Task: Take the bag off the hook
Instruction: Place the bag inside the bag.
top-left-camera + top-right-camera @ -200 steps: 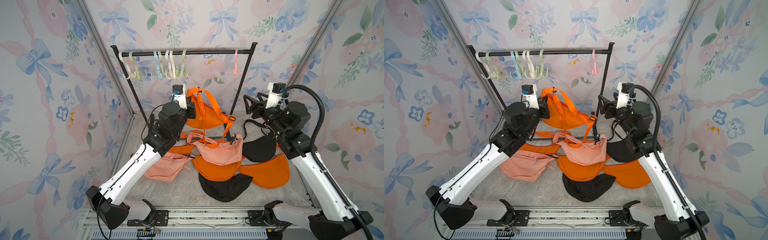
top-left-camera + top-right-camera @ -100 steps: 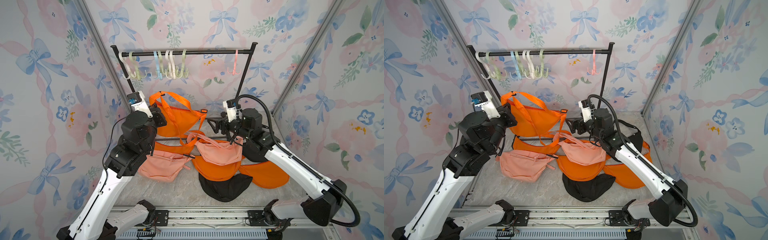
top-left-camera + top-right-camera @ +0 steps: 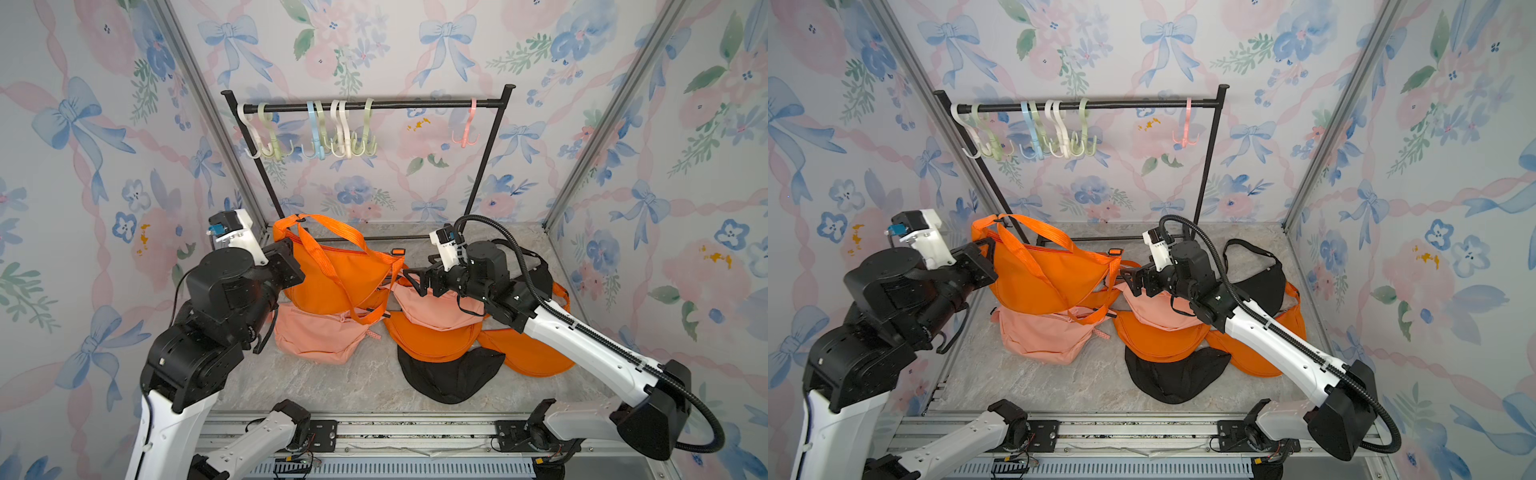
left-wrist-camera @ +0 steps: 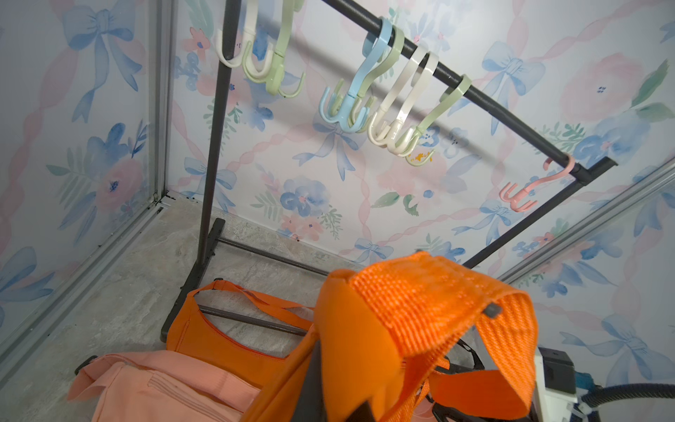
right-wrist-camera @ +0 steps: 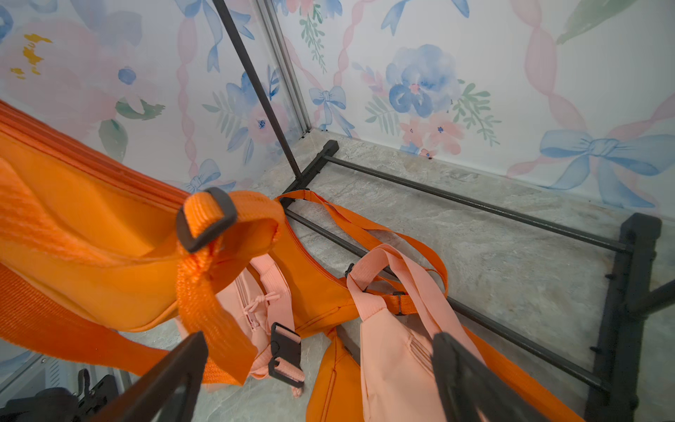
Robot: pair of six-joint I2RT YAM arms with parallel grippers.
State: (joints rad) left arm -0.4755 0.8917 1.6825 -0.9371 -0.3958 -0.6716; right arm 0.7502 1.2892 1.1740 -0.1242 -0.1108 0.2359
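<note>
A: What of the counter (image 3: pixel 332 386) and the rack (image 3: pixel 365 106)?
B: The counter is marbled and sits between floral walls. The black rack stands at the back, with its rail high above everything else.

A: And the pile (image 3: pixel 440 332)?
B: Pink, orange and black bags lie overlapping on the counter in front of the rack's base.

A: Where is the bag (image 3: pixel 336 266)?
B: It is orange and off the hooks (image 3: pixel 316 133). It hangs well below the rail, left of centre. Its lower edge meets a pink bag (image 3: pixel 320 336) in both top views.

A: State of the left end effector (image 3: pixel 288 259)?
B: It is closed, gripping the bag at its upper left corner. In the left wrist view the strap (image 4: pixel 431 296) drapes over it and the webbing hides the jaws.

A: State of the right end effector (image 3: pixel 415 280)?
B: Its jaws are wide apart and hold nothing, just beside the bag's right end. In the right wrist view its fingers (image 5: pixel 182 365) flank pink and orange fabric.

A: How do the hooks sit?
B: The pastel ones are bunched along the rail's left part. One pink hook (image 3: pixel 465 131) hangs alone near the right end.

A: What is the smallest item?
B: A black buckle (image 5: pixel 206 219) on the strap.
</note>
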